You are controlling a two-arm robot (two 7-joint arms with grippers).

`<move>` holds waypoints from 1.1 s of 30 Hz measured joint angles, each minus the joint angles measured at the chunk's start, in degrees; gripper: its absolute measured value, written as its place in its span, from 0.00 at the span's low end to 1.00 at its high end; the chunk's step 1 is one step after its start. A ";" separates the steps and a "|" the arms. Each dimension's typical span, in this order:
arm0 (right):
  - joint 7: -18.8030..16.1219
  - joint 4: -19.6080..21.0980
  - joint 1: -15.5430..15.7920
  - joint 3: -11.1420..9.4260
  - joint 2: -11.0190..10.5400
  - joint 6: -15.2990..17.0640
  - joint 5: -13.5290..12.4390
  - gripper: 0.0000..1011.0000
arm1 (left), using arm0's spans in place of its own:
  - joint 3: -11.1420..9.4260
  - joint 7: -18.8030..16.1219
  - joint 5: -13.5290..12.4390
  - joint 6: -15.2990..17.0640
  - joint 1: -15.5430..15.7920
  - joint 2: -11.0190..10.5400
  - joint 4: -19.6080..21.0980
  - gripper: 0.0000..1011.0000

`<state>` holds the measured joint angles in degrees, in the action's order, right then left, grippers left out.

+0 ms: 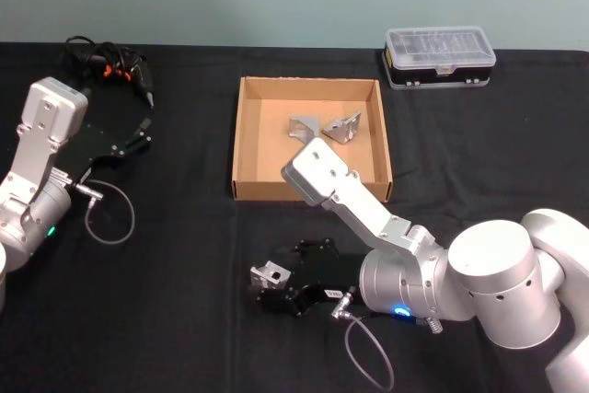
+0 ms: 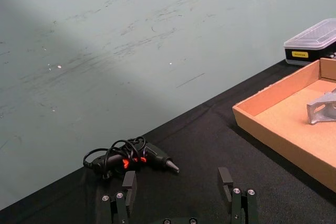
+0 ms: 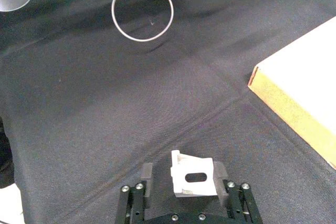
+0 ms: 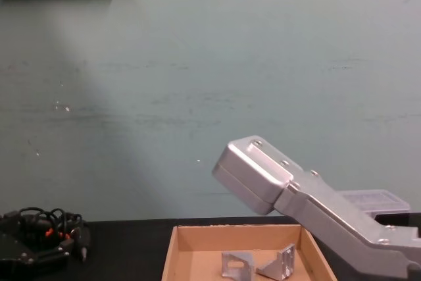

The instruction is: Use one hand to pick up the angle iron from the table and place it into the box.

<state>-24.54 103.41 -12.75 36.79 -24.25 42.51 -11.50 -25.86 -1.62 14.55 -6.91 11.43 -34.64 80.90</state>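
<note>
A small silver angle iron (image 1: 270,274) lies on the black table (image 1: 184,319) in front of the box. My right gripper (image 1: 269,290) is down at it. In the right wrist view the angle iron (image 3: 192,174) sits between the open fingers (image 3: 146,179), with a gap on one side. The tan cardboard box (image 1: 245,140) stands at the middle back and holds two more angle irons (image 1: 304,126) (image 1: 345,126). My left gripper (image 2: 177,182) is parked open at the far left, holding nothing.
A clear-lidded black case (image 1: 440,57) sits at the back right. A black hot glue gun with tangled cable (image 1: 110,60) lies at the back left. A grey cable loop (image 1: 110,213) hangs beside the left arm. My right arm's silver link (image 1: 354,195) crosses the box's front wall.
</note>
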 joint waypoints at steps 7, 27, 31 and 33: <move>0.00 0.05 0.00 0.00 -0.03 -0.01 -0.06 0.53 | 0.00 0.00 0.00 0.00 0.00 0.00 0.00 1.00; 0.00 0.07 0.00 0.00 -0.04 -0.07 -0.08 0.05 | 0.00 0.00 0.00 0.00 0.00 0.00 0.00 1.00; 0.00 0.07 0.00 0.00 -0.04 -0.07 -0.08 0.05 | 0.00 0.00 0.00 0.00 0.00 0.00 0.00 1.00; 0.00 0.06 0.00 0.00 -0.04 -0.07 -0.08 0.05 | 0.00 0.00 0.00 0.00 0.00 0.00 0.00 1.00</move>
<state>-24.54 103.47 -12.75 36.79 -24.29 42.44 -11.58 -25.86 -1.62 14.55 -6.91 11.43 -34.65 80.90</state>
